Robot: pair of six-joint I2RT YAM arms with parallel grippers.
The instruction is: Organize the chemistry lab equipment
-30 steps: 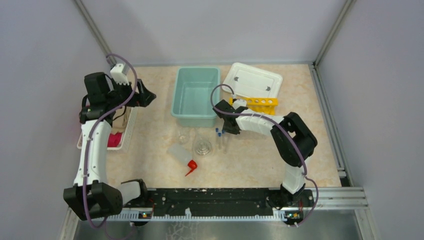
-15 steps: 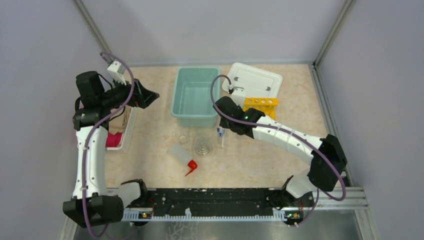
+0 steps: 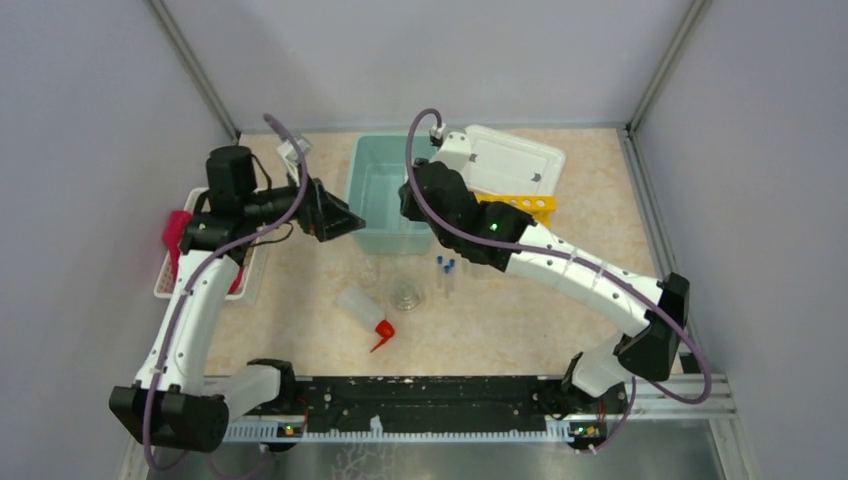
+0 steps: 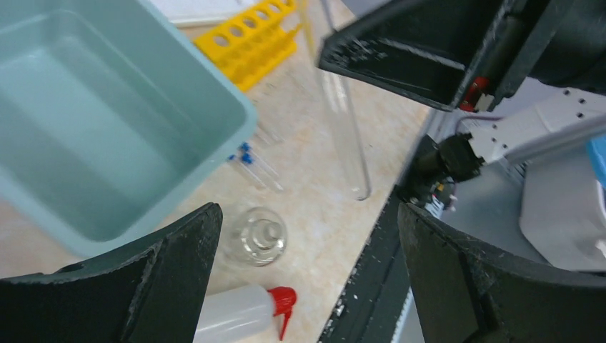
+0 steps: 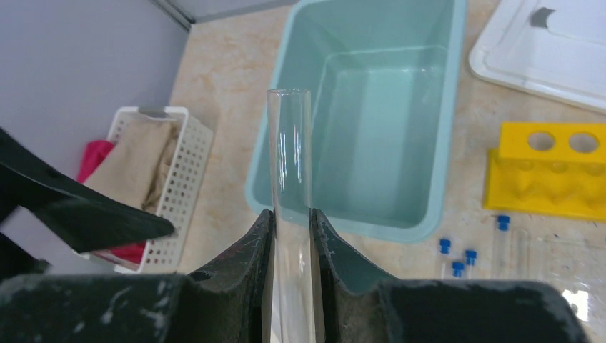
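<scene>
Right tool (image 5: 291, 223) clamps a clear glass tube (image 5: 289, 143), whose long axis runs crosswise to the fingers, open mouth up. Right arm stretches far across the tabletop (image 3: 520, 320). Left tool (image 4: 307, 214) gapes wide, empty, beside the bin.

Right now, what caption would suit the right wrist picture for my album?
Right gripper clamps a clear glass tube, with the teal bin and yellow tube rack beyond.

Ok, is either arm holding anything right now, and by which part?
The right gripper holds a clear glass test tube, pinched partway along its body, open end sticking out. The left gripper is open, holding nothing.
</scene>
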